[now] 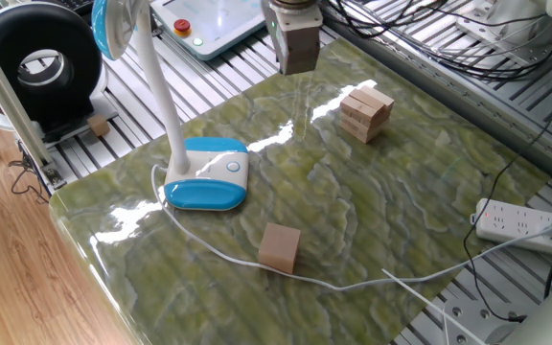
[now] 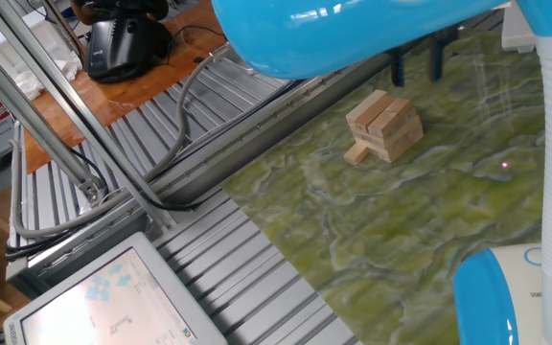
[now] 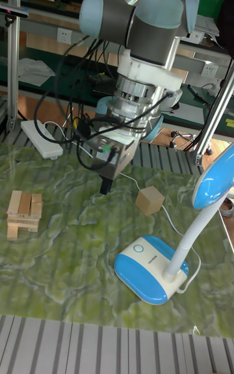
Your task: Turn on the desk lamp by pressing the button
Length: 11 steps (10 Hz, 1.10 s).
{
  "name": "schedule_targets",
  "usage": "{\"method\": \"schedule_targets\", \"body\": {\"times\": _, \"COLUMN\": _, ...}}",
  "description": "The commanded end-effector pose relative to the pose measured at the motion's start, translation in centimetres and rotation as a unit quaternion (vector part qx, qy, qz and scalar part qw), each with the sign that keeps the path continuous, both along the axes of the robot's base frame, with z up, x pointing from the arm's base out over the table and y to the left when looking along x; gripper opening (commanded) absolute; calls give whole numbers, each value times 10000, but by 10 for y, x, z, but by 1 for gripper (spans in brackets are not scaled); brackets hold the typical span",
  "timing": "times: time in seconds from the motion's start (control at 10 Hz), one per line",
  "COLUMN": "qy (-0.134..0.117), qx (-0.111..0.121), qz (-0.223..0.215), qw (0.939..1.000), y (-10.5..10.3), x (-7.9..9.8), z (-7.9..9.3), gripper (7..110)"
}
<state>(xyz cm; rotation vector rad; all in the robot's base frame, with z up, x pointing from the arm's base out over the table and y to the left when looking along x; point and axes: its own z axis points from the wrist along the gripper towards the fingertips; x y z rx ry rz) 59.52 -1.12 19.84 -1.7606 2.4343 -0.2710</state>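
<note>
The desk lamp stands on the green marbled table, its blue-sided base (image 1: 206, 175) at the left and its white neck rising to the blue head (image 1: 111, 24). The button (image 1: 233, 166) is a small round disc on the base's white top, also seen in the tall fixed view as the button (image 3: 138, 247). My gripper (image 1: 299, 69) hangs above the table's far edge, behind and to the right of the base and well clear of it. The other fixed view shows the gripper (image 2: 417, 65) with two dark fingers held apart, open and empty.
A stack of wooden blocks (image 1: 364, 111) sits near the gripper, and a wooden cube (image 1: 279, 247) lies in front of the lamp beside its white cord (image 1: 353, 285). There is a power strip (image 1: 523, 225) at the right, a black ring fan (image 1: 34, 59) at the left and a red button (image 1: 182, 26) behind.
</note>
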Motion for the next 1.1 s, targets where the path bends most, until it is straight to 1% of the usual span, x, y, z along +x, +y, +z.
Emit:
{"method": "schedule_targets", "body": {"times": 0.0, "qy": -13, "qx": 31, "qz": 894, "qw": 9960, "y": 11, "x": 1, "z": 3, "gripper": 7}}
{"method": "schedule_targets", "body": {"times": 0.1, "qy": 49, "qx": 201, "qz": 181, "qw": 9996, "y": 12, "x": -4, "z": 4, "gripper": 7}}
{"method": "schedule_targets", "body": {"times": 0.2, "qy": 145, "qx": 426, "qz": -552, "qw": 9975, "y": 17, "x": -10, "z": 3, "gripper": 7}}
{"method": "schedule_targets", "body": {"times": 0.3, "qy": 280, "qx": 585, "qz": -1235, "qw": 9902, "y": 20, "x": -18, "z": 1, "gripper": 7}}
{"method": "schedule_targets", "body": {"times": 0.4, "qy": 400, "qx": 623, "qz": -1889, "qw": 9792, "y": 17, "x": -26, "z": 1, "gripper": 7}}
{"method": "schedule_targets", "body": {"times": 0.5, "qy": 674, "qx": 778, "qz": -2685, "qw": 9578, "y": 23, "x": -41, "z": 0, "gripper": 7}}
{"method": "schedule_targets", "body": {"times": 0.6, "qy": 1003, "qx": 1015, "qz": -3417, "qw": 9289, "y": 37, "x": -56, "z": 0, "gripper": 7}}
{"method": "schedule_targets", "body": {"times": 0.7, "qy": 1126, "qx": 1176, "qz": -4214, "qw": 8921, "y": 45, "x": -61, "z": 1, "gripper": 7}}
{"method": "schedule_targets", "body": {"times": 0.8, "qy": 1154, "qx": 1378, "qz": -5389, "qw": 8230, "y": 56, "x": -60, "z": 1, "gripper": 7}}
{"method": "schedule_targets", "body": {"times": 0.9, "qy": 1283, "qx": 1649, "qz": -5817, "qw": 7861, "y": 69, "x": -59, "z": 2, "gripper": 7}}
{"method": "schedule_targets", "body": {"times": 1.0, "qy": 1258, "qx": 1705, "qz": -5800, "qw": 7865, "y": 71, "x": -56, "z": 5, "gripper": 7}}
